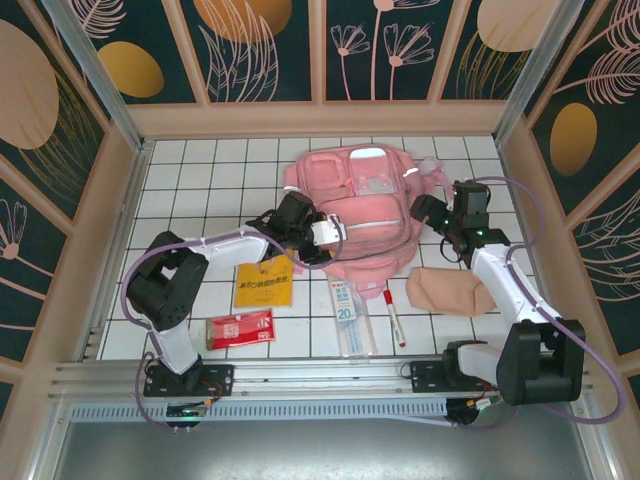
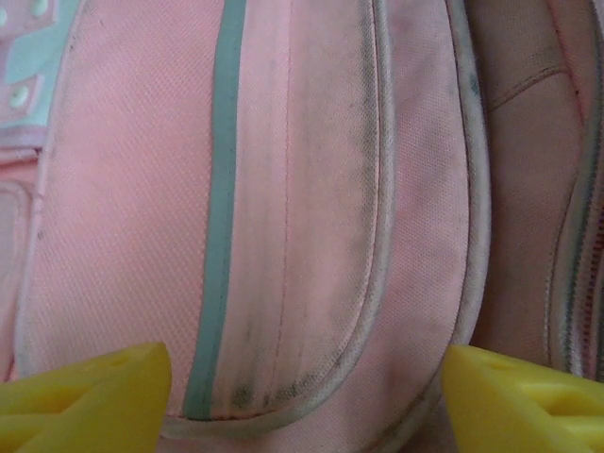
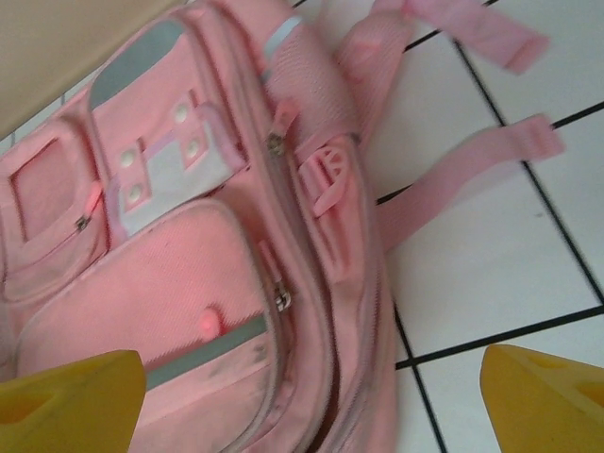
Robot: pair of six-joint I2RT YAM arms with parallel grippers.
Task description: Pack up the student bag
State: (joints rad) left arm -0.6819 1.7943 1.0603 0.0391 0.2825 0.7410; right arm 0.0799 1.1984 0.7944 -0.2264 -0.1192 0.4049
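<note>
The student bag (image 1: 362,205) is a soft pink backpack lying flat on the white tiled table at the back centre, its straps trailing to the right. My left gripper (image 1: 330,240) hovers over the bag's lower left part. Its yellow fingers (image 2: 87,396) stand wide apart, open, with the pink pocket and a grey-green strip (image 2: 219,236) beneath them. My right gripper (image 1: 425,212) is at the bag's right side, also open, its fingers (image 3: 543,401) spread over the side zips (image 3: 281,300) and the tiles. Nothing is held by either.
In front of the bag lie a yellow booklet (image 1: 263,283), a red packet (image 1: 240,328), a clear ruler pack (image 1: 352,318), a red pen (image 1: 393,317) and a beige-pink pouch (image 1: 450,292). Wooden walls (image 1: 110,230) close in the table.
</note>
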